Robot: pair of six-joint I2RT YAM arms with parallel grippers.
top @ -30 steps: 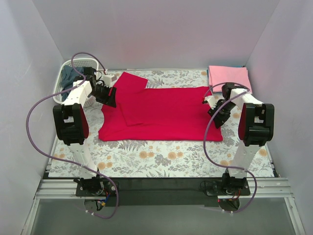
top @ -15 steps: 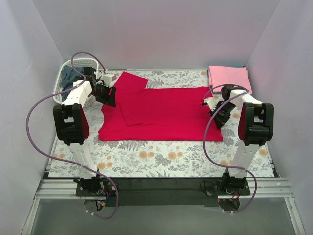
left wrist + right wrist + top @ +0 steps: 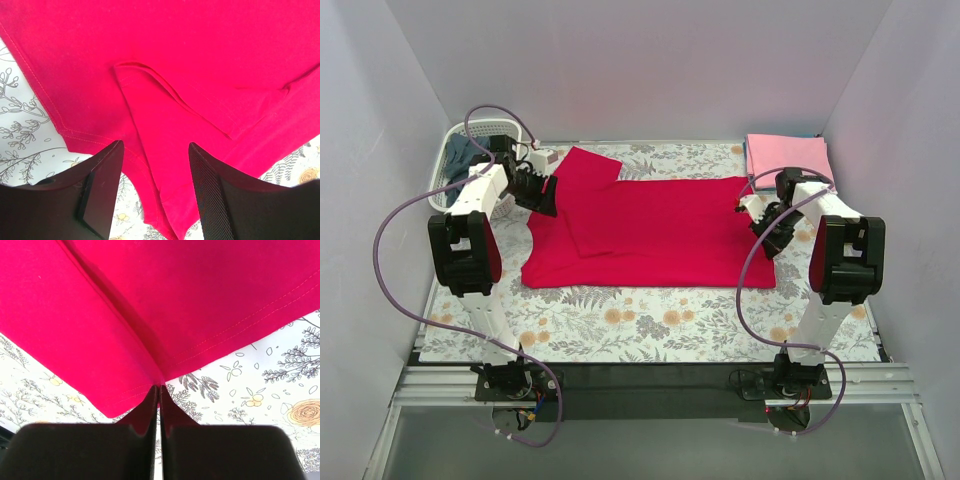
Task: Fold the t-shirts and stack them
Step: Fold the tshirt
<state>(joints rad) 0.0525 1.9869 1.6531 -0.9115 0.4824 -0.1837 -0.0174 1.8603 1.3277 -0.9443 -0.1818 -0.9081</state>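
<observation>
The right claw (image 3: 159, 388) pinches the hem of the bright red cloth t-shirt (image 3: 660, 235), the left claw (image 3: 155, 150) hangs released; I think a fold starts, and next this hem must be carried across

- Table (image 3: 650, 377): a floral grey cloth (image 3: 650, 325) covers it from left to right.
- Red t-shirt (image 3: 660, 235): spread on the cloth across the middle, with a flap folded over its left part.
- Pink t-shirt (image 3: 788, 158): folded, at the far right corner.
- White lattice basket (image 3: 447, 155): at the far left corner.
</observation>
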